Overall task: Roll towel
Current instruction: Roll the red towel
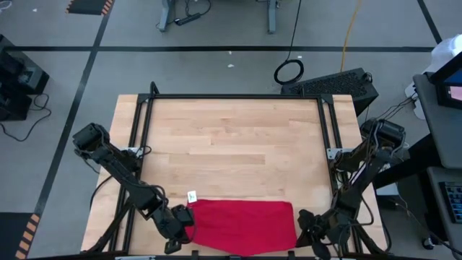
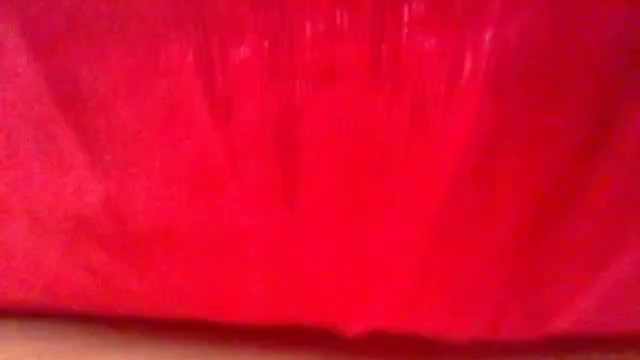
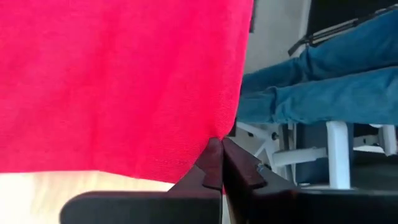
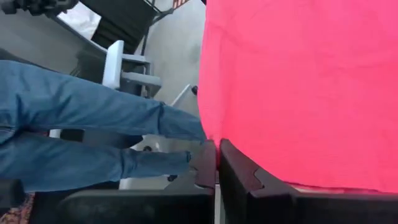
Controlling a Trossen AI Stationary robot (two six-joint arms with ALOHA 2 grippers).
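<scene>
The left gripper (image 3: pixel 219 149) is closed, and its two dark fingers pinch one corner of the red towel (image 1: pixel 242 224) between their tips. The right gripper (image 4: pixel 216 152) is closed in the same way on the opposite corner of the towel. In the high view, the left gripper (image 1: pixel 182 222) is at the towel's left end and the right gripper (image 1: pixel 307 227) is at its right end, both close to the near edge of the wooden table (image 1: pixel 231 144). The towel is stretched between the two grippers as a wide band along this near edge. A small white tag (image 1: pixel 192 196) shows at the upper left corner of the towel. In the low view, the towel (image 2: pixel 320 160) fills almost the whole picture like a curtain, with only a thin strip of the table below it. In both wrist views, the towel hangs from the closed fingertips, and behind it a person's legs in blue jeans (image 3: pixel 317 81) are visible, next to a white frame (image 3: pixel 336 152) on the floor.
</scene>
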